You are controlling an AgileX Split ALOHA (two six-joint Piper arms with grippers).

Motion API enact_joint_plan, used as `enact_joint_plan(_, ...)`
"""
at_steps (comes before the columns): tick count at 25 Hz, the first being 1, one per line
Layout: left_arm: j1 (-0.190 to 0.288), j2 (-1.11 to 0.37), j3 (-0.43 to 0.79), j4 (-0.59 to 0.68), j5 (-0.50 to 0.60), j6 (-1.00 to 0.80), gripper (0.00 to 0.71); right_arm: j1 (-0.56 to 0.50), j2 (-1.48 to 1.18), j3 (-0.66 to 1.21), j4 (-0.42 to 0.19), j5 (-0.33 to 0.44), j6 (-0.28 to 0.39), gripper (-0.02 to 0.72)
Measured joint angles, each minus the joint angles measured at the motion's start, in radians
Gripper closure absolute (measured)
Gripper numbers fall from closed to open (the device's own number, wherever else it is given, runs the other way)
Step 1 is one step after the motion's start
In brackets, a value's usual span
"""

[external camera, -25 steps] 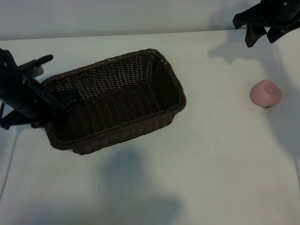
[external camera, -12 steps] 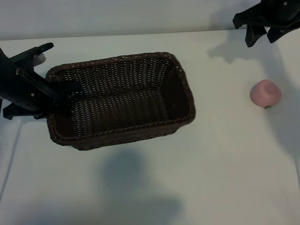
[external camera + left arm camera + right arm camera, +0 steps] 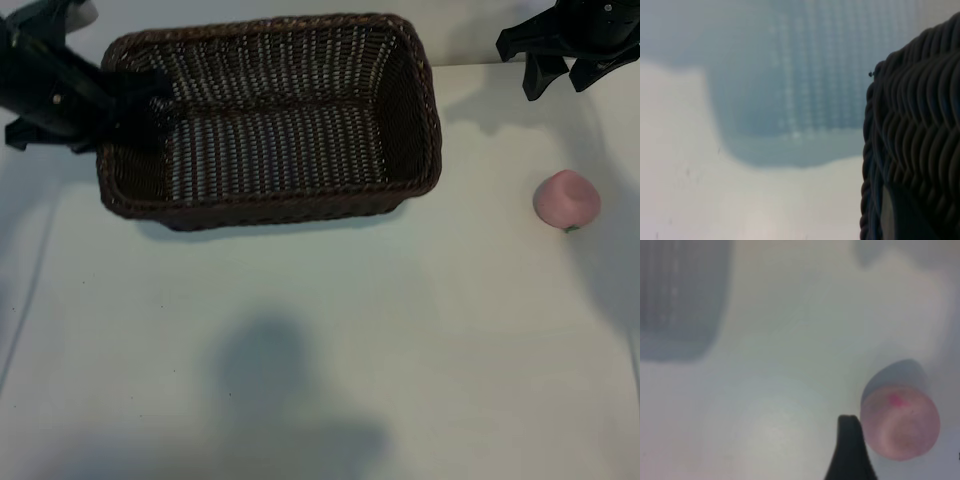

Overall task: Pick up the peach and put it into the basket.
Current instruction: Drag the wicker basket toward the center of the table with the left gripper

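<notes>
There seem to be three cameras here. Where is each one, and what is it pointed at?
Exterior view: high above, looking down at the table, basket, peach and both arms.
Left wrist view: on the left arm, tight against the basket's weave; its gripper grips the basket's end.
Right wrist view: on the right arm, above the peach, one fingertip showing.
Shared: basket, peach.
</notes>
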Motion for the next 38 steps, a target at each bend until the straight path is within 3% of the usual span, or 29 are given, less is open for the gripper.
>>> enact_joint_plan(5,-0.019,0.116,-0.125,-0.012,0.053,0.011,0.548,0.000,0.000,0.000,0.000,0.000,0.000,0.195)
enact_joint_plan(14,-0.115,0.316,-0.242,-0.024,0.068,0.011,0.548,0.000,0.000,0.000,0.000,0.000,0.000,0.197)
enact_joint_plan(21,-0.119,0.411,-0.244,-0.027,0.048,-0.004,0.548,0.000,0.000,0.000,0.000,0.000,0.000,0.197)
enact_joint_plan(30,-0.119,0.421,-0.244,-0.040,0.039,-0.004,0.548,0.000,0.000,0.000,0.000,0.000,0.001,0.197)
enact_joint_plan(32,-0.119,0.421,-0.244,-0.043,0.041,-0.005,0.516,0.000,0.000,0.000,0.000,0.000,0.001,0.197)
enact_joint_plan(34,-0.119,0.419,-0.246,-0.048,0.050,-0.006,0.440,0.000,0.000,0.000,0.000,0.000,0.001,0.197)
enact_joint_plan(38,-0.119,0.394,-0.265,-0.030,0.072,-0.022,0.191,0.000,0.000,0.000,0.000,0.000,0.001,0.197)
